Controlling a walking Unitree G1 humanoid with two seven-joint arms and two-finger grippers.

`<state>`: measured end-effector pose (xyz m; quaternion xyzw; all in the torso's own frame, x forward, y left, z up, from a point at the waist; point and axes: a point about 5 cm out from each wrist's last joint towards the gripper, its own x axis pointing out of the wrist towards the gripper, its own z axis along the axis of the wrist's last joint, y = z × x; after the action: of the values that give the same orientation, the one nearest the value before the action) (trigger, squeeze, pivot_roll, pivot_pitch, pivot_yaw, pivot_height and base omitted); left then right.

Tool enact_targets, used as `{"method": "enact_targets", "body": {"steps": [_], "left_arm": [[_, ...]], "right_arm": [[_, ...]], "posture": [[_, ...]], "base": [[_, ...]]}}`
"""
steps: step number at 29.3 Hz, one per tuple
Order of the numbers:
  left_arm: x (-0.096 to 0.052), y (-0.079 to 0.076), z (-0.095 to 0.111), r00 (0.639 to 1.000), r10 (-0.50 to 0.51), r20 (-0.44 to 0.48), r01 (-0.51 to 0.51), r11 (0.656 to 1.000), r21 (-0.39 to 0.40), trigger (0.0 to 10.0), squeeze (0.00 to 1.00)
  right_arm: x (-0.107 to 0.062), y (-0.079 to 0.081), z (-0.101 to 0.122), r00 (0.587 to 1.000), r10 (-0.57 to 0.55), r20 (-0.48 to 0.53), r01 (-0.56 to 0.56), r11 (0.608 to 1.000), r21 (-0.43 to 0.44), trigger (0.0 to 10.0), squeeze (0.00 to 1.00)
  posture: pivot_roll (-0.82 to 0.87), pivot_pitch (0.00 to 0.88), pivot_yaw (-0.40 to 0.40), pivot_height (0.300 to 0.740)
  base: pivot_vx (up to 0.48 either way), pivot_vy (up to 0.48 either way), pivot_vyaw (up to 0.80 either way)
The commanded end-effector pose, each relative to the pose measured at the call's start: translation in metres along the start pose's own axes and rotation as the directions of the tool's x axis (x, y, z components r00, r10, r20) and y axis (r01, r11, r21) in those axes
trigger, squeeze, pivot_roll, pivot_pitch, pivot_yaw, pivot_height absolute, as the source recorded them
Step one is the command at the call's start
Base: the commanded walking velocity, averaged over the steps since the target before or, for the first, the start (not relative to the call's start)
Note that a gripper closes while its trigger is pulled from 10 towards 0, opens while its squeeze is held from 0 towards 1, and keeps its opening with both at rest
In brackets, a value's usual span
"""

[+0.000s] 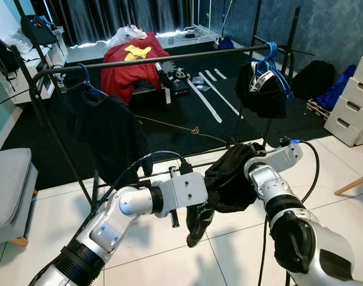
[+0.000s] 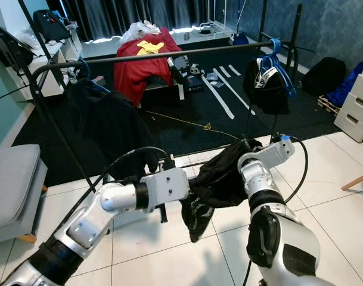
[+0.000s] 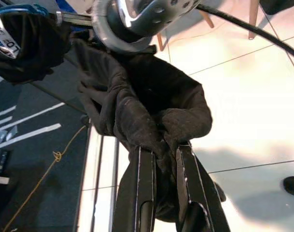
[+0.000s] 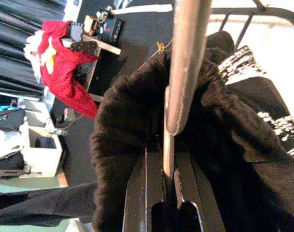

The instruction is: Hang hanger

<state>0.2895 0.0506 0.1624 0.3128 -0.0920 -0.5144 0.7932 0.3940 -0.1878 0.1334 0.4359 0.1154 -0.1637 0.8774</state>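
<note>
You have both grippers on one dark garment [image 1: 232,179], bunched low in front of the robot, below the clothes rail [image 1: 169,59] and between the two forearms. Left gripper [image 3: 163,150]: fingers nearly closed, pinching a fold of the black cloth between their tips; in the left eye view the cloth droops from that wrist toward 6 o'clock. Right gripper [image 4: 168,145]: fingers closed on a thin metal rod [image 4: 188,63], with cloth bunched around it; judged to be part of the hanger, though its hook cannot be made out. On the rail, a black garment on a blue hanger [image 1: 86,80] hangs at about 10 o'clock from the grippers, and another dark garment with white lettering on blue hangers [image 1: 267,62] at about 1 o'clock; the middle stretch of bar between them is bare. Handling judgement: the cloth is soft, limp and light, will sag and slip, and offers no stiffness to steer by; the rod is stiff and smooth, so it may twist in a two-finger grip. Take hold by the rod near the neck, let the cloth only trail, and use the left pinch merely to keep the fabric from sliding off as you raise toward 12 o'clock
</note>
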Motion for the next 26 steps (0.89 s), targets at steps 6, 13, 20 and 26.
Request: {"method": "enact_targets", "body": {"steps": [6, 13, 20, 26], "left_arm": [[0.014, -0.004, -0.003, 1.0, 0.005, -0.028, -0.009, 0.991, -0.134, 10.0, 0.0], [0.016, 0.012, -0.008, 0.99, 0.115, -0.081, -0.126, 0.982, -0.143, 10.0, 0.0], [0.005, 0.034, -0.015, 0.966, 0.217, -0.138, -0.242, 0.951, -0.194, 10.0, 0.0], [-0.002, 0.036, -0.026, 0.958, 0.193, -0.211, -0.225, 0.965, -0.137, 10.0, 0.0]], "right_arm": [[-0.004, 0.024, -0.022, 1.0, 0.014, -0.012, -0.015, 0.991, -0.134, 10.0, 0.0], [-0.008, 0.037, -0.045, 0.995, 0.072, -0.068, -0.087, 0.965, -0.247, 10.0, 0.0], [-0.014, 0.037, -0.071, 0.978, 0.13, -0.166, -0.184, 0.91, -0.372, 10.0, 0.0], [-0.014, 0.029, -0.076, 0.975, 0.123, -0.184, -0.187, 0.904, -0.384, 10.0, 0.0]], "posture": [[0.02, 0.033, 0.036, 0.74], [0.02, 0.034, 0.024, 0.74], [0.01, 0.038, 0.023, 0.74], [0.01, 0.04, 0.022, 0.74]], "base": [[0.0, 0.0, 0.0], [0.0, 0.0, 0.0], [0.0, 0.0, 0.0], [0.0, 0.0, 0.0]]}}
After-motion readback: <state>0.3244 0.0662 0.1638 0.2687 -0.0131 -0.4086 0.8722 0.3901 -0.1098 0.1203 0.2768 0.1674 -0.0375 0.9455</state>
